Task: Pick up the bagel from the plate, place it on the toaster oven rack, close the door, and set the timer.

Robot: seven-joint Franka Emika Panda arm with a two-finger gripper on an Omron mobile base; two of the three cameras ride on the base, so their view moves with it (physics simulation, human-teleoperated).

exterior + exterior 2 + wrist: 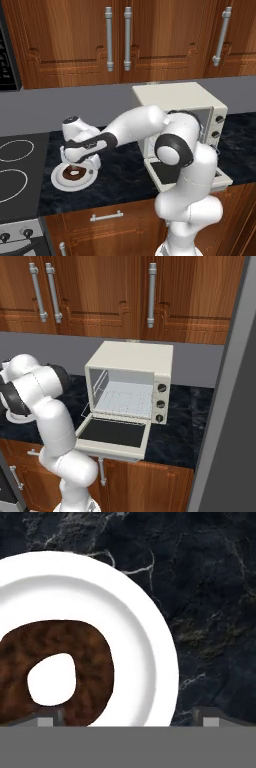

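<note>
I count one bagel [75, 662] on one white plate [135, 627], beneath my jaws but left of their middle. One toaster oven [131, 381] with one rack [125, 398], one open door [114, 435] and three knobs [161, 403]. Two burner rings [12, 165].

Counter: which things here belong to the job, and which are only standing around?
For the job:
- bagel, lying on the plate
- rack inside the toaster oven
- door, folded down open
- knobs on the oven front
- claw, open, above the bagel

Only around:
- cabinets
- stove
- counter
</note>
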